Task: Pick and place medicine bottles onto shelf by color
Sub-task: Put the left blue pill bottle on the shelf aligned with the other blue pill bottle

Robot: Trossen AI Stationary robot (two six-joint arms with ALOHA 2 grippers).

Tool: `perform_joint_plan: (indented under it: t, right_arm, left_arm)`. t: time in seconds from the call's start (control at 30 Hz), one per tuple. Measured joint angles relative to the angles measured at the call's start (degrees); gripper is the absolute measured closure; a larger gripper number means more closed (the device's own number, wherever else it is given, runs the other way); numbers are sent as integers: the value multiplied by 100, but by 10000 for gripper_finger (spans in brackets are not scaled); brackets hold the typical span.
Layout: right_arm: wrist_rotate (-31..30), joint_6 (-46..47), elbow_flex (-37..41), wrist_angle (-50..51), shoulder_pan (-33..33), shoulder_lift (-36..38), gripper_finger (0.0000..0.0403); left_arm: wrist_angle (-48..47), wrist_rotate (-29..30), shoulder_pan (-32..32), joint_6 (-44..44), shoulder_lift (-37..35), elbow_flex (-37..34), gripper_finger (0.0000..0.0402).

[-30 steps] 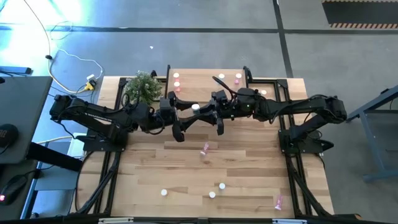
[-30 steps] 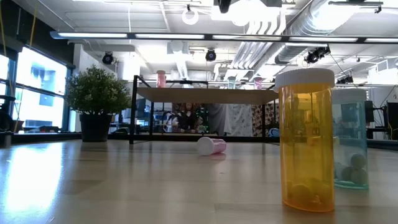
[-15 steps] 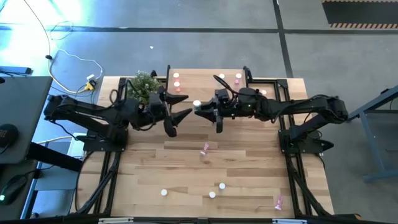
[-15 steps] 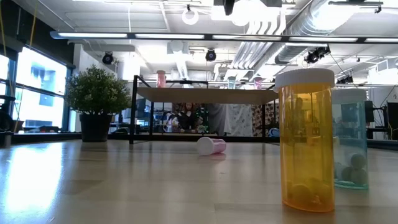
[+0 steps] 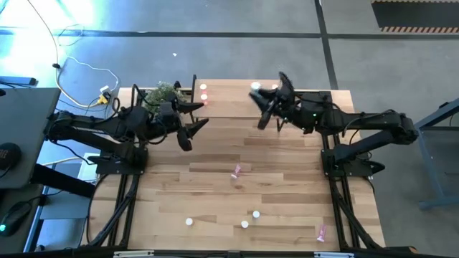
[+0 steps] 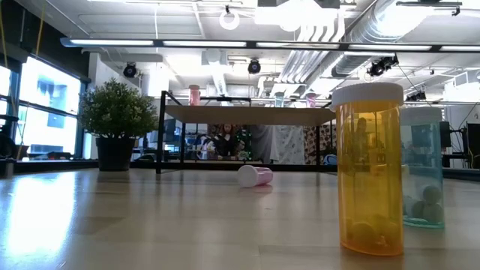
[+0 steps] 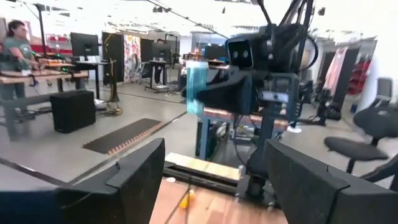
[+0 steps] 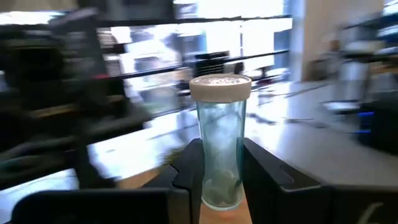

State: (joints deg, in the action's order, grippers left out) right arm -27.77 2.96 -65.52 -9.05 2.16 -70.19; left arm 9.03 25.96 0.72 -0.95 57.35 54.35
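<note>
Overhead pipes and lab benches fill the bkgd, w/ a person at a far desk; up front, the big plank-topped wooden table (image 5: 237, 193) has the low light-wood shelf on black metal legs (image 5: 237, 107) at its far end, beside a small potted green plant (image 5: 163, 94). Right gripper (image 5: 262, 107) is clenched on a pale green see-through medicine bottle w/ white cap (image 8: 220, 140), held upright over the shelf's right part, near the bottles already standing there (image 5: 275, 89). Left gripper (image 5: 191, 123) is spread wide and empty, hanging by the shelf's left edge near the plant. Risks, imo: grip sits low on the bottle, so a fast tilt or hard set-down could tip it or knock the neighbours; wrong colour group is possible since pinkish ones (image 5: 204, 92) sit at the other end. Loose pink bottle (image 5: 237, 170) lies mid-table, others near the front edge (image 5: 244, 224) — orange one (image 6: 369, 169) stands close to the low cam, could roll or fall if bumped.
</note>
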Motion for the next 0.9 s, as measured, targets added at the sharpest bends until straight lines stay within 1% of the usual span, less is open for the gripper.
perform_joint_plan:
  t: [0.17, 0.23, 0.33, 0.43, 0.57, 0.7, 0.8, 0.9]
  right_arm:
    - [-1310, -564, 0, 5, -146, 100, 329]
    - [-1660, -582, 0, 130, -188, 100, 329]
    - [-1986, -171, 10, 621, -194, 100, 329]
    - [-2249, 370, 288, 777, -161, 98, 329]
    - [-2328, 751, 823, 352, -119, 98, 329]
    - [-2320, 896, 1417, -270, -103, 98, 329]
    - [-2312, 952, 1905, -863, -103, 95, 329]
    - [-2308, 834, 2437, -1779, -103, 43, 329]
  left_arm:
    - [-244, 0, 8, 245, -139, -2, 138]
    - [-242, -2, 8, 353, -175, 2, 138]
    - [-557, -4, 8, 420, -228, -2, 138]
    - [-685, -2, 8, 420, -248, 0, 138]
    - [-714, 0, 10, 422, -266, 0, 138]
    - [-718, 23, 120, 520, -265, 0, 138]
    - [-712, 44, 248, 450, -265, 0, 138]
    - [-713, 44, 363, 420, -265, 0, 138]
